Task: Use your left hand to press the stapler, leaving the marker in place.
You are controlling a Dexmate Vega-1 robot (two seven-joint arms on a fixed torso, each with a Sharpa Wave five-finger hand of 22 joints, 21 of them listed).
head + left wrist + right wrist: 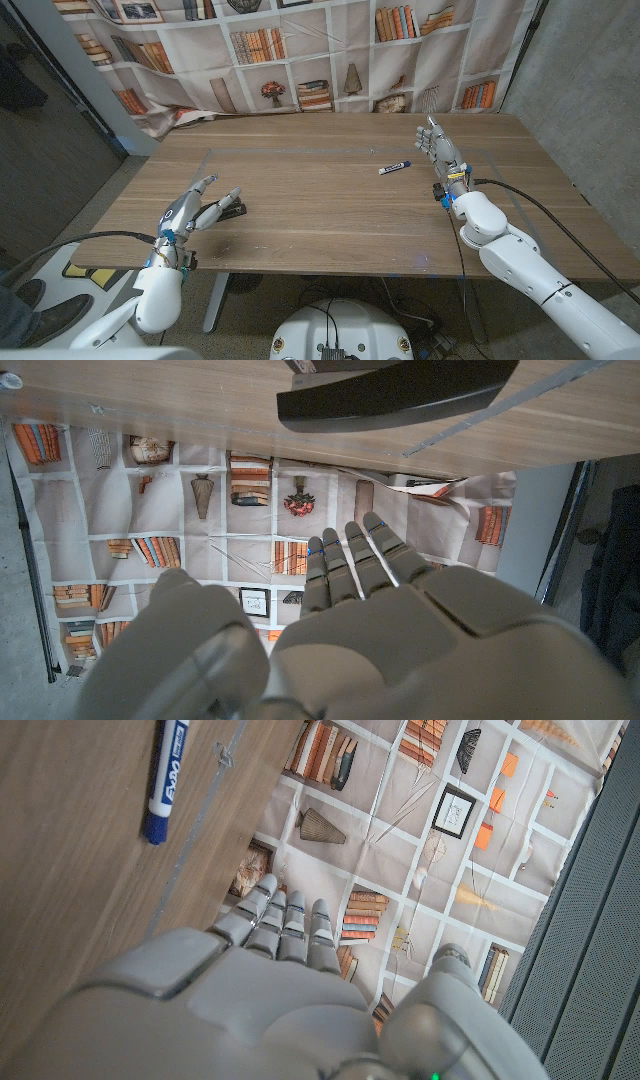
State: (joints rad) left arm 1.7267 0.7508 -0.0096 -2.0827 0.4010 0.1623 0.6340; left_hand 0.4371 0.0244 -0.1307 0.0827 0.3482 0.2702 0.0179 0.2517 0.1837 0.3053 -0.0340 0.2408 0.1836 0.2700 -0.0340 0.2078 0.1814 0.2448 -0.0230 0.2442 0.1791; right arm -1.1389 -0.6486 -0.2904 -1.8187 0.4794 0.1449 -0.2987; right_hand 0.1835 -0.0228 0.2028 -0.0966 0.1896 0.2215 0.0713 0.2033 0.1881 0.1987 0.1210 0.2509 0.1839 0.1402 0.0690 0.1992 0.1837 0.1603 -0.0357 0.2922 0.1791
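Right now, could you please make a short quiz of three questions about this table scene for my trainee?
1. True or false: the left hand is beside the black stapler.
2. Which thing lies nearer the right hand? A) the marker B) the stapler
3. Fill in: the right hand holds ____.

Key: 1 true; 2 A; 3 nothing, its fingers are straight and it stands apart from the marker on the wooden table.
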